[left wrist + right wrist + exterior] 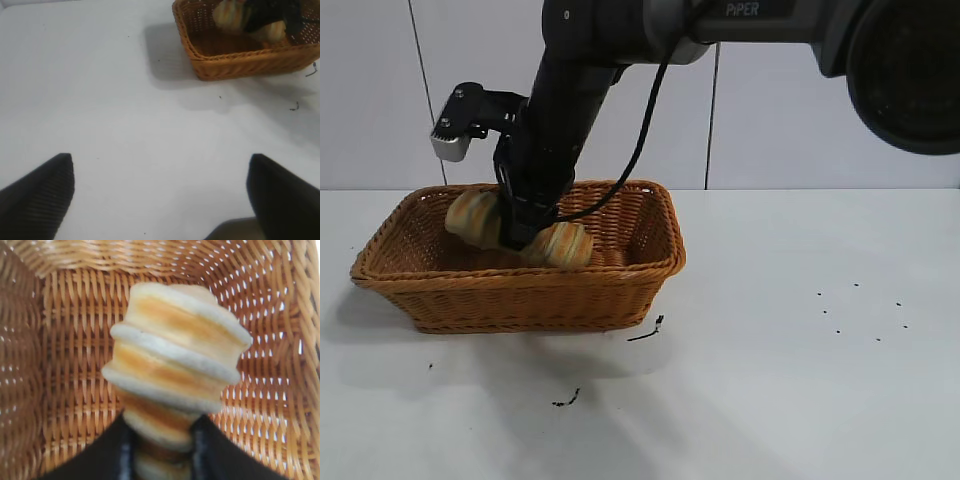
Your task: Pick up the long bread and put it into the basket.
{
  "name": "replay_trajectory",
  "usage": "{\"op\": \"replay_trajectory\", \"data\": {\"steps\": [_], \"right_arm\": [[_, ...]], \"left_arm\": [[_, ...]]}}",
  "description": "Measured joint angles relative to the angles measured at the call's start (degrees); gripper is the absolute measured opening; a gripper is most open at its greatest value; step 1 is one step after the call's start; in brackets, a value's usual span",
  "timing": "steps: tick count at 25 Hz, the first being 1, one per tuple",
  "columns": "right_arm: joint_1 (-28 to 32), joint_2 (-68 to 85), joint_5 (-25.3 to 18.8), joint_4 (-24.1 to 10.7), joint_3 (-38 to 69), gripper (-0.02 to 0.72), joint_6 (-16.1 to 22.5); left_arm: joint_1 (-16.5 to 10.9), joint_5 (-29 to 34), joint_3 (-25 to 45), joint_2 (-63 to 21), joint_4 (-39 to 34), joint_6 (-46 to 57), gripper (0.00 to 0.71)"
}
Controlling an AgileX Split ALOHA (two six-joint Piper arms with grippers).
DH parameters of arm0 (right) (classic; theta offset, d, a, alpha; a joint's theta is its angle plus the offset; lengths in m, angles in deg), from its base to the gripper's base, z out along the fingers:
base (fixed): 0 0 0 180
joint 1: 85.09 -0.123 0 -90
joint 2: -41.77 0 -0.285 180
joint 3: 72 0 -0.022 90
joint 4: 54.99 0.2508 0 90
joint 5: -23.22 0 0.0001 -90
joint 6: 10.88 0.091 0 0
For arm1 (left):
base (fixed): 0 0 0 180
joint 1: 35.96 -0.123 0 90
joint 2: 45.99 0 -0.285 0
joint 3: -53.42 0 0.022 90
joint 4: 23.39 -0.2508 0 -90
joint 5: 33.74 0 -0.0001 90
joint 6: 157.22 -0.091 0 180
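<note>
Step in hand: release of the long bread into the basket, judged from the arm reaching down inside the rim.
Bread position: inside the basket, left of centre in the exterior view, lying tilted, one end up toward the upper left and the other end lower toward the middle; whether it rests on the woven floor or hangs just above cannot be told.
Right gripper: lowered inside the basket's rim, its black fingers on either side of the loaf's near end in the right wrist view; the frames show the fingers flanking the bread closely, so it reads as clamped on the bread, though the hold may be loosening.
Left gripper: parked well apart from the basket over bare table, its two dark fingertips wide apart at the lower corners of the left wrist view, holding nothing.
Basket position: left half of the exterior view, upper right of the left wrist view.
Next move, as a judgement: spread the right fingers fully so the loaf settles on the floor, then lift straight up, clear of the braided rim, without dragging the bread.
</note>
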Motion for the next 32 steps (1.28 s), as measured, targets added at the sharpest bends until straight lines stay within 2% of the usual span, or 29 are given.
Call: {"op": "replay_trajectory", "data": {"steps": [3,5,6,8,11,12,14,17,25,32], "right_arm": [[0.6,2.2,0.0,0.6,0.0,0.651,1.6],[1.2,3.9,-0.6,0.8,0.0,0.651,7.0],[1.5,5.0,-0.8,0.8,0.0,0.651,11.0],[2.1,7.0,-1.2,0.7,0.0,0.651,24.5],[3.2,9.7,-3.1,-1.1,-0.1,0.652,41.6],[3.8,10.3,-3.9,-1.7,-0.3,0.652,45.5],[5.2,10.9,-5.0,-2.7,-0.4,0.652,49.6],[8.5,10.9,-6.6,-3.6,-0.5,0.652,52.1],[22.1,10.9,-10.6,-7.3,-0.5,0.652,54.1],[33.5,10.9,-12.1,-8.0,-0.5,0.652,54.9]], "left_arm": [[0.0,0.0,0.0,0.0,0.0,0.0,0.696],[0.0,0.0,0.0,0.0,0.0,0.0,0.696],[0.0,0.0,0.0,0.0,0.0,0.0,0.696],[0.0,0.0,0.0,0.0,0.0,0.0,0.696],[0.0,0.0,0.0,0.0,0.0,0.0,0.696],[0.0,0.0,0.0,0.0,0.0,0.0,0.696],[0.0,0.0,0.0,0.0,0.0,0.0,0.696],[0.0,0.0,0.0,0.0,0.0,0.0,0.696],[0.0,0.0,0.0,0.0,0.0,0.0,0.696],[0.0,0.0,0.0,0.0,0.0,0.0,0.696]]}}
